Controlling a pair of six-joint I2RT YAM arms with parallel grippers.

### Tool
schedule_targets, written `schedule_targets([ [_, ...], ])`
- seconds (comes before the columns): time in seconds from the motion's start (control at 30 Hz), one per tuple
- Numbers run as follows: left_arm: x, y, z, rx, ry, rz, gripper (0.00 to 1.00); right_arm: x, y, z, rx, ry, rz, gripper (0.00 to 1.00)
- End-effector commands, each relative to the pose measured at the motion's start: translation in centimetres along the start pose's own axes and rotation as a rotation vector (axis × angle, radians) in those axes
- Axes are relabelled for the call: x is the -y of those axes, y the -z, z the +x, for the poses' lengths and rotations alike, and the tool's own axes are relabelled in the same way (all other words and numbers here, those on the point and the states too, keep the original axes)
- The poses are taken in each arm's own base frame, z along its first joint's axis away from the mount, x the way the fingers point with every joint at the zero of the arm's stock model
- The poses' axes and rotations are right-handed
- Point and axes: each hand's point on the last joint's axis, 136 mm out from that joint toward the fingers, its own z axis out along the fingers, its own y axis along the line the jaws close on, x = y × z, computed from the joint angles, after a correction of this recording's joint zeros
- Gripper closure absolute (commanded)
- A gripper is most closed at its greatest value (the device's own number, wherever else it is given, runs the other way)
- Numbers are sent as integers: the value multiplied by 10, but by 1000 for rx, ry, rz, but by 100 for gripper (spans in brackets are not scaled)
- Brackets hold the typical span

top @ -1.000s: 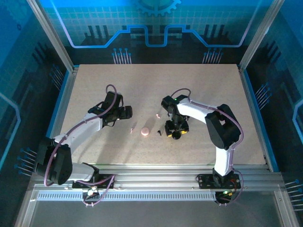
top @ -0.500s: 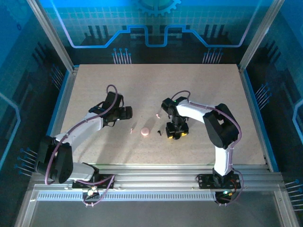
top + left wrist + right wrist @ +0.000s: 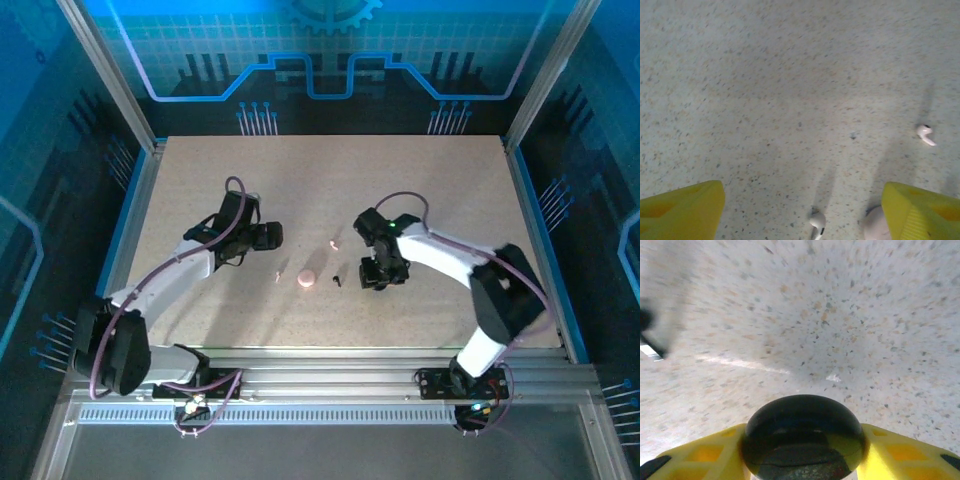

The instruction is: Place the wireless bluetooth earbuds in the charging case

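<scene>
Surface [image 3: 420, 180]: a pale speckled board; both arms are stretched over its middle part.

Charging case [image 3: 306, 279]: pale pink and round. It lies flat on the surface, about midway between the left and right edges and nearer to the near edge than to the far one. It is found between the two grippers and is touched by neither. In the left wrist view only a part of it is seen at the bottom, beside one yellow finger.

First whitish earbud [image 3: 278, 276]: it lies on the surface just beside the charging case, on the side of the left edge. A small gap is seen between them.

Second whitish earbud [image 3: 334, 242]: it lies alone on the surface, beyond the charging case toward the far edge and a little toward the right edge.

Small black piece [image 3: 337, 281]: it lies near the charging case on the side of the right edge, between the case and the right gripper. Its kind cannot be told.

Left gripper [image 3: 801, 200]: it is held over the surface, on the left-edge side of the charging case and a little farther from the near edge. Its yellow fingers are spread wide and nothing is between them.

Right gripper [image 3: 378, 277]: it is held low over the surface, on the right-edge side of the small black piece. It is pinching a black rounded piece [image 3: 802, 432].

Black rounded piece: glossy and dome-shaped, pressed between both yellow fingers in the right wrist view.
</scene>
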Motion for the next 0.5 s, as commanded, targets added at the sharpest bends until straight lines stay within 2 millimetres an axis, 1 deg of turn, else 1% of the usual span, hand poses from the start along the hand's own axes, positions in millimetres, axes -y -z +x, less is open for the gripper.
schedule_targets([
  [0.0, 30, 25, -17, 115, -65, 138, 20, -13, 31, -16, 193, -37, -106, 49],
  [0.03, 36, 31, -20, 153, -83, 172, 20, -16, 42, -20, 248, -42, -147, 49],
  [0.17, 60, 51, -26, 276, -162, 312, 20, -25, 70, -27, 393, -54, -271, 50],
  [0.27, 82, 58, -21, 316, -271, 428, 22, -31, 93, -35, 487, -61, -357, 50],
  [0.3, 86, 59, -18, 322, -298, 452, 23, -30, 91, -33, 492, -63, -374, 50],
  [0.4, 102, 62, -9, 348, -349, 547, 25, -37, 103, -36, 531, -59, -446, 50],
  [0.47, 113, 68, -1, 392, -391, 636, 28, -40, 110, -35, 534, -61, -481, 50],
])
